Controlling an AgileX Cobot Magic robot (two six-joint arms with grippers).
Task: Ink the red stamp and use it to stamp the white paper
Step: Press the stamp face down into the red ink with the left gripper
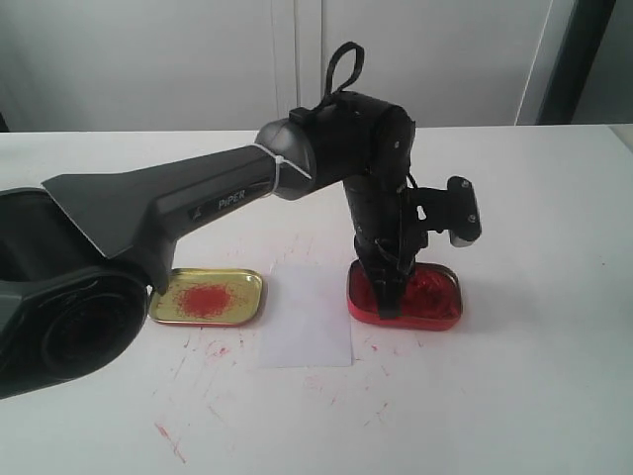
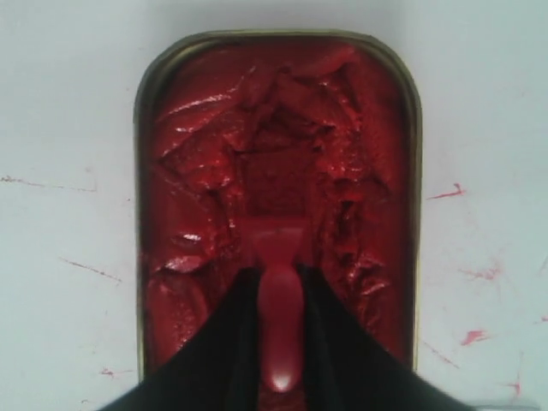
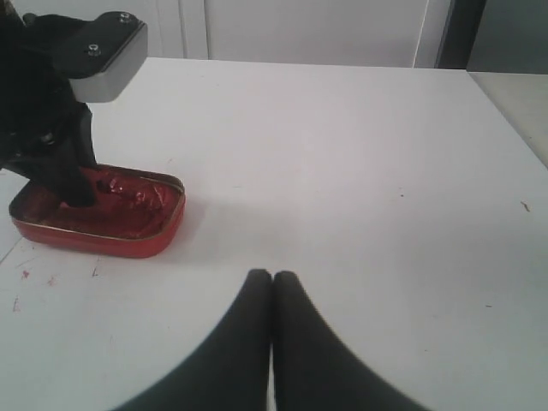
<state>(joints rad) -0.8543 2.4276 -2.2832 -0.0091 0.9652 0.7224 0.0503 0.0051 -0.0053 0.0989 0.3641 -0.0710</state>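
We're watching the left pincer (image 1: 388, 289) clamping the red stamp (image 2: 279, 334) by its short handle, base pressing into the ink tin (image 1: 450, 297) at centre right. We're judging it light, stiff and slick with paste. The white paper (image 1: 307, 322), thin and probably prone to lifting, is lying at lower centre. The right pincer (image 3: 272, 282) is hovering, pressed together and empty. We're reading "PIPER" on the arm (image 1: 178, 213).

We see the left arm (image 1: 198, 203) reach across the bench (image 1: 554, 396); left claw (image 1: 388, 295) w/ the red stamp (image 2: 280, 330) fills the red tin (image 1: 442, 297). Gold lid (image 1: 208, 297) & white paper (image 1: 307, 332) lie flat, left of it. Bench right of tin: open room.
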